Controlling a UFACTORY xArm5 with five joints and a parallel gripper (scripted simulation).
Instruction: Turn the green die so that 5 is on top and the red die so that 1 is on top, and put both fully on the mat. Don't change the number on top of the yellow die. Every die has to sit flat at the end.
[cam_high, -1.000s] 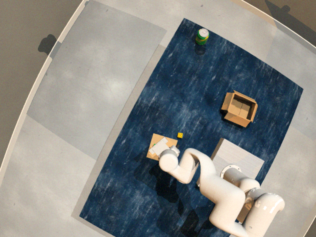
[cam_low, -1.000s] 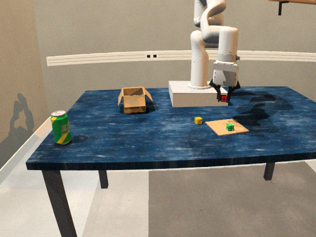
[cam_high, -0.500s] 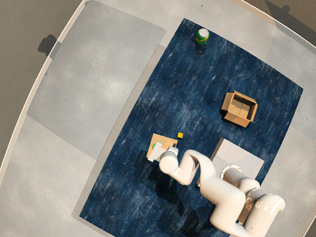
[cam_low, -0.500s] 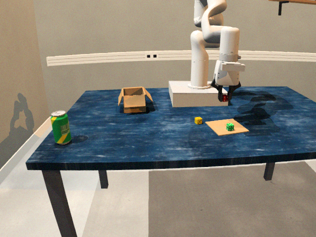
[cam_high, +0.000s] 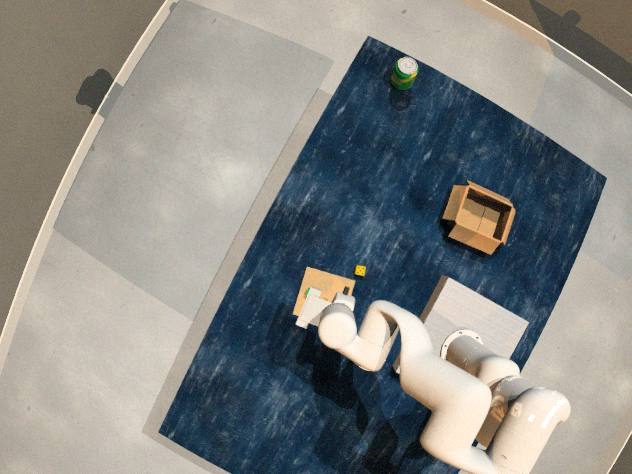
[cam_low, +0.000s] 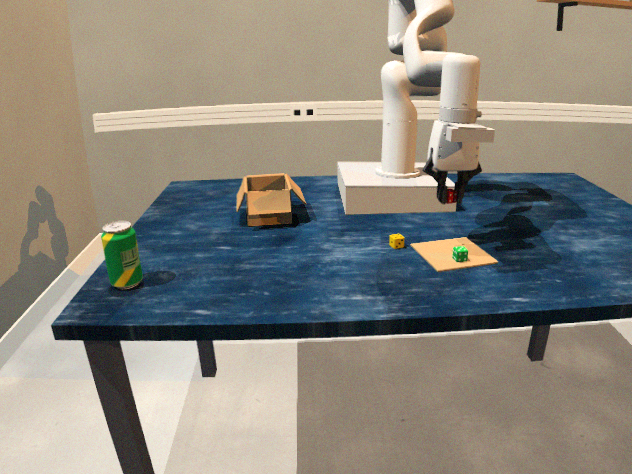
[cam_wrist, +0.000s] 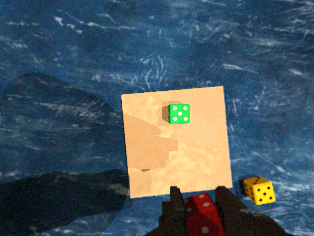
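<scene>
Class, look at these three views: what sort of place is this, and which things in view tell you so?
Probably a robot test or lab workspace, not a home: a white arm on a pedestal stands on a blue table, its tool holding a red die above a small mat, with a bare wall behind.

Lighting is uneven but fairly bright, with no glare. The arm casts a broad dark shadow over the desk at the right in the exterior view, and a soft figure-like shadow falls on the far left wall. The top view bends straight edges toward its borders. All pictures look grainy and slightly soft, without motion blur.
</scene>
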